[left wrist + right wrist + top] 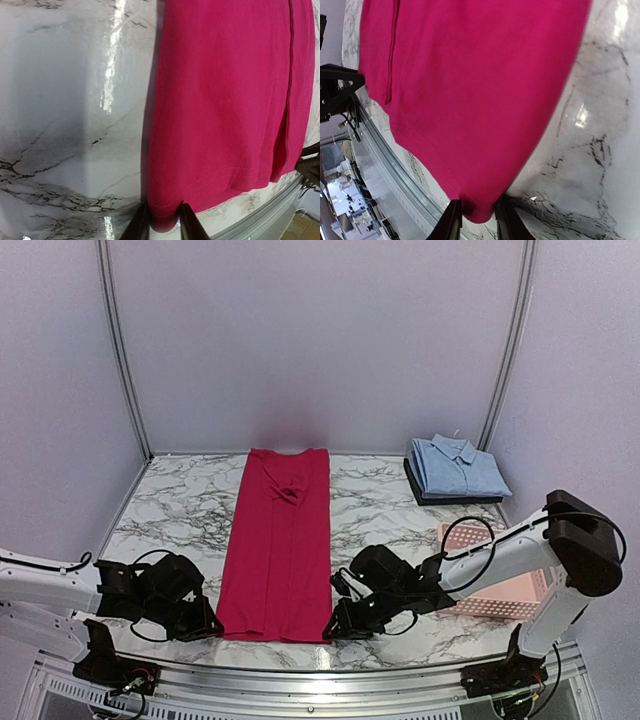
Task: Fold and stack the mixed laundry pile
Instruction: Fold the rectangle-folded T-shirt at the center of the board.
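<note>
Already done: light blue shirt (455, 465) lies folded on the dark tray (455, 499), back right
Magenta garment (278, 550): long strip mid-table, sides folded in, not yet folded crosswise or stacked
Left gripper (163, 226): pinching its near-left hem corner
Right gripper (476, 216): pinching its near-right hem corner

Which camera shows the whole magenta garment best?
Top external: the magenta garment lies there full length, folded into a long strip. The wrist views show only its near hem corners, one pinched in the left gripper, one in the right gripper.
</note>
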{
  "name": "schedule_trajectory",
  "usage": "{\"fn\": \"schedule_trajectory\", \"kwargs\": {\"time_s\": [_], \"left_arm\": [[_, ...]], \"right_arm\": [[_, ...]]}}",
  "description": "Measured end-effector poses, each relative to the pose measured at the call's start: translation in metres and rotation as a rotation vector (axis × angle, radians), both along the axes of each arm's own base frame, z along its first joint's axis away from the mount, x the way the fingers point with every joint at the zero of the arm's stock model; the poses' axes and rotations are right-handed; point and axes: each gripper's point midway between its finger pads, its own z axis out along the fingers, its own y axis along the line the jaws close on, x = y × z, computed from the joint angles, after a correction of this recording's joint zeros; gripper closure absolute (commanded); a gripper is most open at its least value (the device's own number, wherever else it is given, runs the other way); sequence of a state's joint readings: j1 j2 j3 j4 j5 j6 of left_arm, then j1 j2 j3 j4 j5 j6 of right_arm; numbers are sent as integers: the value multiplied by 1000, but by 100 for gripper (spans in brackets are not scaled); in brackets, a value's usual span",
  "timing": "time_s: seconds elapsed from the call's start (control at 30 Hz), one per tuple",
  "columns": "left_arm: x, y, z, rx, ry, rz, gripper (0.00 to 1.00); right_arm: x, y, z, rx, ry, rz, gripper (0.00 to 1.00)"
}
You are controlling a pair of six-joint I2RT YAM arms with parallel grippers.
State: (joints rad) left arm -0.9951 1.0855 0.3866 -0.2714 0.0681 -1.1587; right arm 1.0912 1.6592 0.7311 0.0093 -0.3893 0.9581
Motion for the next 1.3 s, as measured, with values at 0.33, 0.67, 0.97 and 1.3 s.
{"fn": "schedule_trajectory", "kwargs": {"time_s": [0.33, 0.67, 0.97, 1.3], "left_arm": [[-15, -18, 6, 13, -22, -72, 100], [2, -33, 50, -6, -109, -73, 100], [65, -38, 65, 54, -165, -38, 100], [116, -32, 54, 118, -156, -47, 100]], "right_arm": [[-12, -2, 2, -12, -7, 32, 100], [5, 9, 57, 48, -136, 35, 100], [65, 6, 71, 55, -218, -36, 100], [126, 17, 56, 21, -263, -13, 100]]}}
